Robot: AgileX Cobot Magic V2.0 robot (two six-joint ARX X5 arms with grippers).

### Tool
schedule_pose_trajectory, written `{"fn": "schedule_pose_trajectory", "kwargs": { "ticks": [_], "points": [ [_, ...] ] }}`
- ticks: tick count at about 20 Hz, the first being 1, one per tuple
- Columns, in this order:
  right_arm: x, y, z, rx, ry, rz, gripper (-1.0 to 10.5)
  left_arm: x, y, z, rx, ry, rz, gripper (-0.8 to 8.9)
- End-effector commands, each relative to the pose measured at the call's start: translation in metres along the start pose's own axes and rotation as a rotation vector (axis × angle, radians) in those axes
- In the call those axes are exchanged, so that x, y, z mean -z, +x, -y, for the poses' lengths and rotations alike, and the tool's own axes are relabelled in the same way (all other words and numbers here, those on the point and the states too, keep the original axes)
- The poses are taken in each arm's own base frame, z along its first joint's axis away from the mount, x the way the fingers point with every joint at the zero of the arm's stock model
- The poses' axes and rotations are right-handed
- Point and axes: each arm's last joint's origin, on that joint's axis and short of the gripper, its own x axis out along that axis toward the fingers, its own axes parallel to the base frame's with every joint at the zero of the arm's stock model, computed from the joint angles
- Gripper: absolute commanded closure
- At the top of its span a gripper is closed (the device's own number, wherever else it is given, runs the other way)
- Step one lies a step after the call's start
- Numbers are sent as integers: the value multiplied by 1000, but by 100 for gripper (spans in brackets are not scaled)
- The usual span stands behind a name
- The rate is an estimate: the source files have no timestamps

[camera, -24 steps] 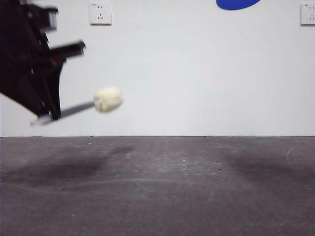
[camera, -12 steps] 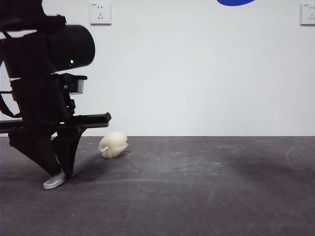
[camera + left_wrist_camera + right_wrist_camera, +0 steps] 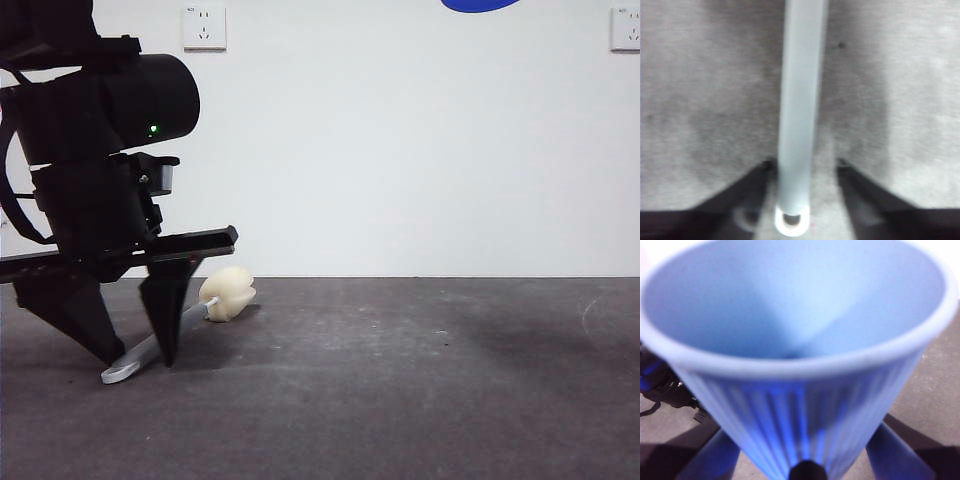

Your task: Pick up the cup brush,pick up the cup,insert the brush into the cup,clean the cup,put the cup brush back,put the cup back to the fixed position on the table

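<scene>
Now the cup brush lies on the bench at the near left, sponge head farther and to the right. The left gripper straddles its handle, jaws apart and clear of it on both sides. The brush looks light, with a stiff, smooth handle and soft head; mid-handle would be the surest hold. The right gripper holds the cup, jaws clamped on its ribbed wall, which probably flexes if squeezed hard. No readable writing shows.
</scene>
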Motion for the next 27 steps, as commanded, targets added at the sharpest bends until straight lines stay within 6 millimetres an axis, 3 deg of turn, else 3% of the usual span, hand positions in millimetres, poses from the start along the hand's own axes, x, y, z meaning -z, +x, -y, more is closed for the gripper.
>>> {"fn": "schedule_pose_trajectory", "kwargs": {
  "ticks": [1,4,8,12,16,20,27],
  "points": [
    [-1,0,0,-4,12,10,959,3,3,-1,-12,1,-22,486],
    [0,6,-2,-1,1,-5,959,0,-12,-1,15,48,26,486],
    [12,50,-11,14,-41,11,959,-3,-63,-3,83,130,171,486],
    [53,101,-7,64,-28,47,959,11,-132,-17,141,205,329,487],
    [97,133,5,120,5,42,959,33,-177,-34,178,223,429,491],
    [122,164,14,157,12,20,959,53,-197,-46,179,231,436,495],
    [162,205,33,178,43,11,959,62,-200,-52,157,250,389,499]
  ]
}}
